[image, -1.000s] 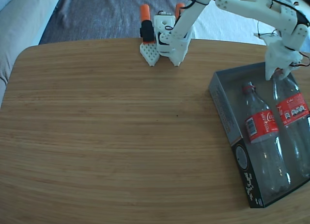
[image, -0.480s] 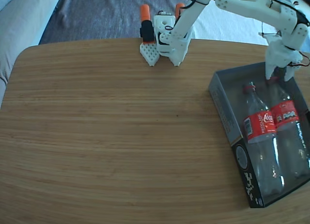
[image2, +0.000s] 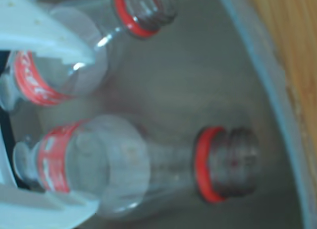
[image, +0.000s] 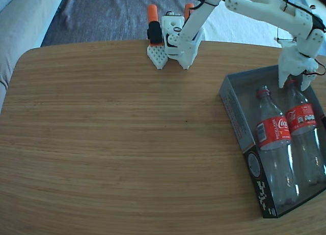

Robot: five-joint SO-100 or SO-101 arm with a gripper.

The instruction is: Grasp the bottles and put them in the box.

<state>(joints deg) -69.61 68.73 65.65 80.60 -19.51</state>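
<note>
At the fixed view's right edge, both bottles [image: 274, 138] [image: 303, 128] lie side by side in the box [image: 235, 115], necks toward the far end. Above their necks, upper right, the gripper [image: 294, 84] hangs with jaws spread, straddling the right bottle's neck.

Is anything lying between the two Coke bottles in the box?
No. In the wrist view only bare grey floor of the box shows between the two bottles. In the fixed view they lie side by side, nearly touching.
</note>
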